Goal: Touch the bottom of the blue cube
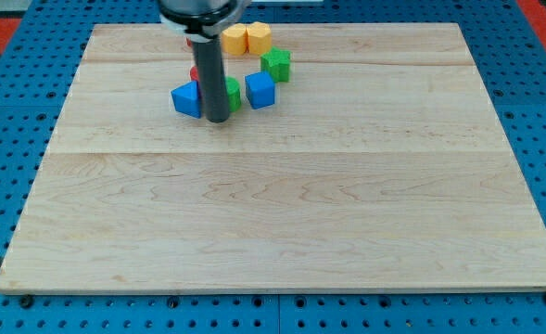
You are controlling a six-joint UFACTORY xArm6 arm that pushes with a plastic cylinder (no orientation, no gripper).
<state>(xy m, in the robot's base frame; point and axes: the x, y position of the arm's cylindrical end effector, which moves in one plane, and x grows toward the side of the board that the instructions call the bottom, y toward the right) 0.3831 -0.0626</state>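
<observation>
A blue cube (260, 90) sits near the view's top centre of the wooden board (282, 223). My tip (218, 120) rests on the board to the lower left of the blue cube, a short gap away from it. A second blue block (186, 98) lies just left of the rod. A green block (233, 94) is partly hidden behind the rod, between the two blue blocks. A red block (195, 72) peeks out behind the rod.
A green block (276, 64) lies above and right of the blue cube. Two yellow blocks (234, 39) (259, 39) lie side by side near the board's top edge. A blue pegboard (541, 111) surrounds the board.
</observation>
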